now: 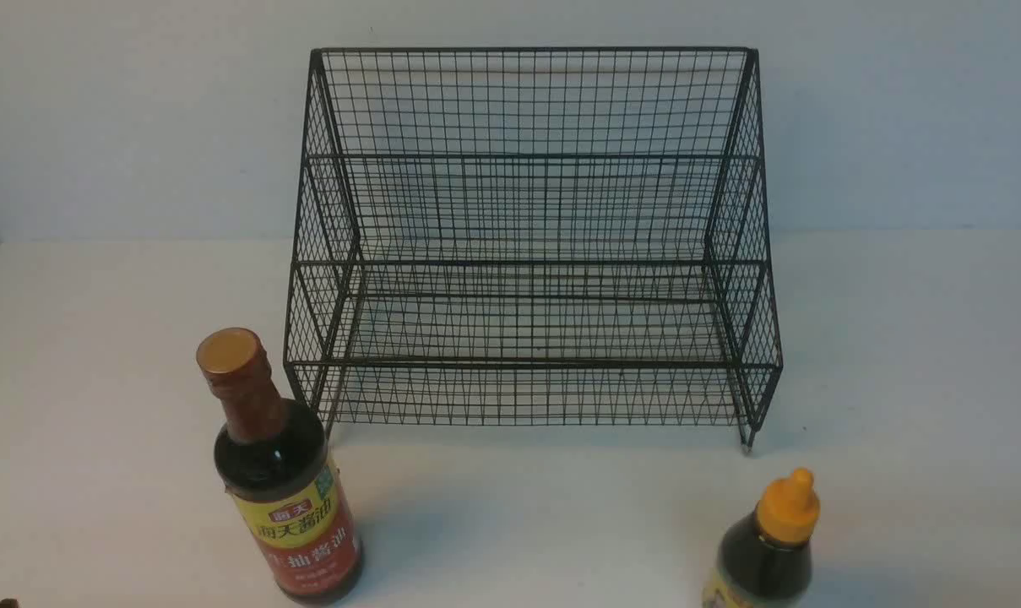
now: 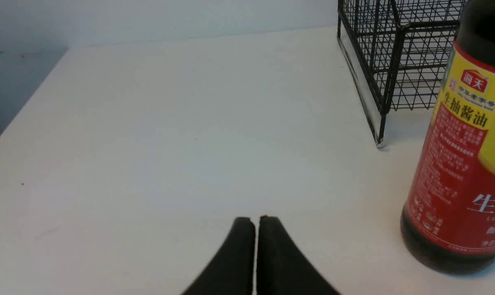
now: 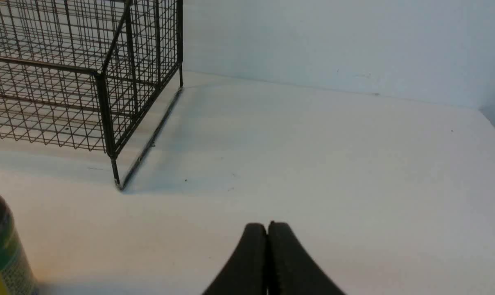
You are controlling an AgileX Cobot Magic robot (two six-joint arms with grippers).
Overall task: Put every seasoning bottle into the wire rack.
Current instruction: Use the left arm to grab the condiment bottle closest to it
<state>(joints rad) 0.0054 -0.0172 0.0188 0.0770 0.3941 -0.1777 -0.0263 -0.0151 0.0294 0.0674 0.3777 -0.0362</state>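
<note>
Open the left gripper (image 2: 255, 219) and right gripper (image 3: 267, 225), both pressed shut and empty. Grip mid-body the tall brown-gold-capped dark-sauce bottle (image 1: 286, 481), upright near the left front corner of the black wire-mesh stepped rack (image 1: 527, 253); lift above its front rail. Likewise the shorter orange-yellow-capped bottle (image 1: 768, 549), front right.

front camera: high, looks forward and down at wire rack (image 1: 531, 263) on white table (image 1: 96, 380). wrist cameras: low, close to table, facing rack; each shares one near rack corner with front view.
</note>
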